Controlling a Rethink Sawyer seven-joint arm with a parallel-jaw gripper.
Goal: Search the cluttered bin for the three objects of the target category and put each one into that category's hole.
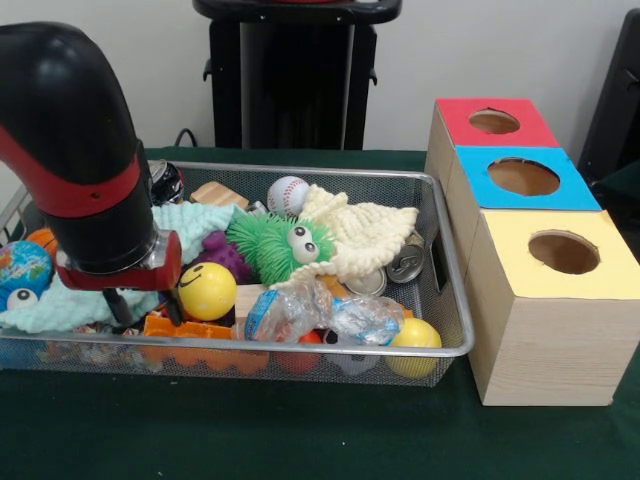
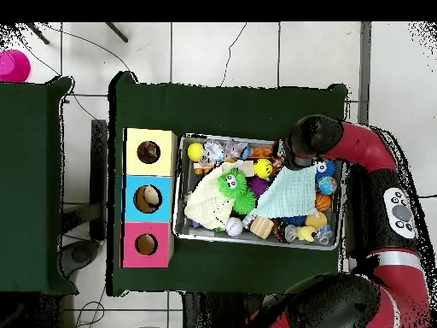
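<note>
- Green cloth covered the worktop, which carried the bin and three boxes in a row just beside it.
- Yellow box's hole lay well apart from the end effector, at the bin's opposite end.
- Down into the bin came the arm, with the end effector low among the toys, beside a mint cloth and a smiley ball.
- It was released, not clenched.
- Counted: three holes, one per box; two yellow balls; one baseball; one green fuzzy toy.
</note>
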